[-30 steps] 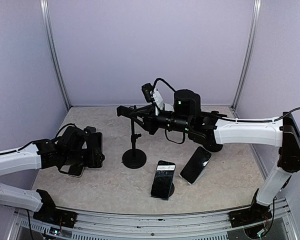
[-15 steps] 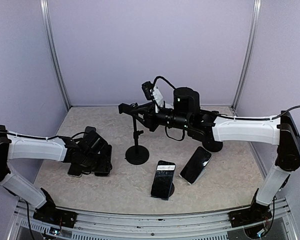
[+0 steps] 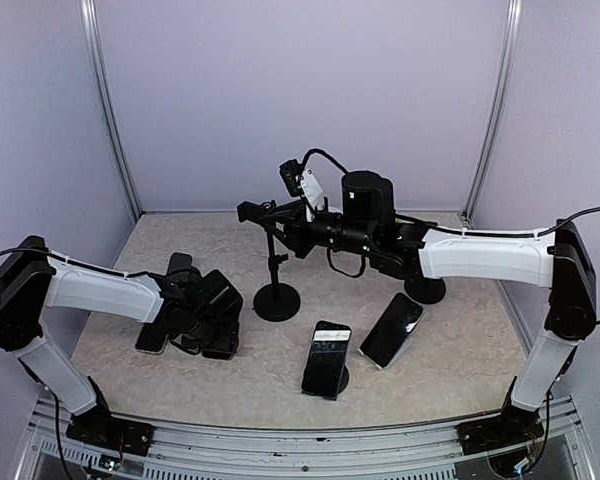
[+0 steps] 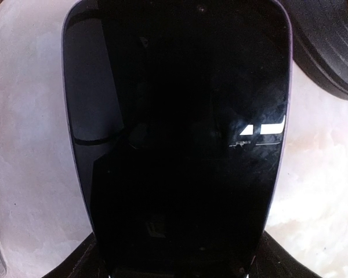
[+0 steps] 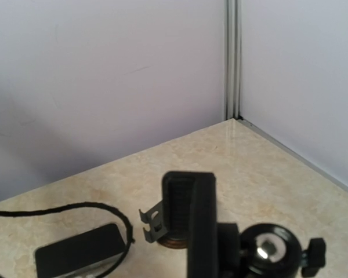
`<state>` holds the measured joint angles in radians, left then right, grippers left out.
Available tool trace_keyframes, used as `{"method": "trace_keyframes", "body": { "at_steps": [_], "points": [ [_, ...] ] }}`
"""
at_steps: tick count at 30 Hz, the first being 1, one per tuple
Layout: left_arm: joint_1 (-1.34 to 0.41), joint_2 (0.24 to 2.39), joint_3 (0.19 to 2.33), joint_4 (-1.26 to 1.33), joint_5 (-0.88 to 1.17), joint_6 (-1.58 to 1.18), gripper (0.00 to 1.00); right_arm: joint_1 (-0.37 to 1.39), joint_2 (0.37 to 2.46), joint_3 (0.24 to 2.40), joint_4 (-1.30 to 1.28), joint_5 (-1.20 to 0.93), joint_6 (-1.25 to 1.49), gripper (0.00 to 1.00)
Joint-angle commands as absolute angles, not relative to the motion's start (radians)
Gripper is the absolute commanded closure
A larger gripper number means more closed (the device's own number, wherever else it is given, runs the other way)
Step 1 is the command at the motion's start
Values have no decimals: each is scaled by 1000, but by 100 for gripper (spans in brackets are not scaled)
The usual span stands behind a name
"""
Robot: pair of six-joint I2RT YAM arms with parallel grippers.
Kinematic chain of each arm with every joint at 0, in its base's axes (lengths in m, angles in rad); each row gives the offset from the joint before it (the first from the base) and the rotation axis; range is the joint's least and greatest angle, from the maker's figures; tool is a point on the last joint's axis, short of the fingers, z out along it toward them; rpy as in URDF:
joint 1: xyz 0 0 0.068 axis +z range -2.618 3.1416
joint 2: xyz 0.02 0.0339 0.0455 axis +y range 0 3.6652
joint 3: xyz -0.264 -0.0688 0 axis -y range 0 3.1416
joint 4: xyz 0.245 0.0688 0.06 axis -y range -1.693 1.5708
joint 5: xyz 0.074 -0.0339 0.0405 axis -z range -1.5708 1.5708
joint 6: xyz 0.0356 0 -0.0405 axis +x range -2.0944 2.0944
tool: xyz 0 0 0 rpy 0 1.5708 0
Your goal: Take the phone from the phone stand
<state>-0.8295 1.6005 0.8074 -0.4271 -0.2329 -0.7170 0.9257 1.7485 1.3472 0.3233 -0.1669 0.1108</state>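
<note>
top view: bright, even light from overhead, only faint soft shadows on the bench (image 3: 430,370), all sharp
left wrist: well lit, phone (image 4: 180,139) glass nearly black, one small white glare patch on the right
right wrist: well lit, phone stand clamp (image 5: 191,226) up close looks soft

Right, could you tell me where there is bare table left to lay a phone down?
Bare table lies back left, between the rear wall and the left arm, and front right, beyond the two propped phones. The middle is crowded: tripod stand, those phones, and a flat phone by the left arm.
</note>
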Motion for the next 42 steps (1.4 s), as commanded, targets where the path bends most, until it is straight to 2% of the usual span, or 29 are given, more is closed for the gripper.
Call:
{"method": "trace_keyframes", "body": {
  "at_steps": [1,4,6,9,10,16,28,42],
  "points": [
    [-853,1617,823,-462,-265,-753,50,910,1738,1400,427,-134,68,100],
    [-860,1592,819,-473,-269,-754,32,910,1742,1397,445,-142,61,100],
    [-862,1567,815,-464,-265,-748,16,908,1746,1397,457,-150,60,100],
    [-856,1530,810,-443,-271,-736,3,907,1758,1406,470,-163,56,100],
    [-851,1518,809,-436,-271,-731,2,908,1764,1413,472,-166,53,100],
    [-820,1419,794,-399,-273,-707,1,905,1810,1461,487,-204,45,100],
    [-691,1072,674,-339,-335,-680,1,900,1983,1648,505,-268,59,100],
    [-666,1017,637,-338,-367,-649,1,900,2184,1916,512,-340,146,100]
  ]
}}
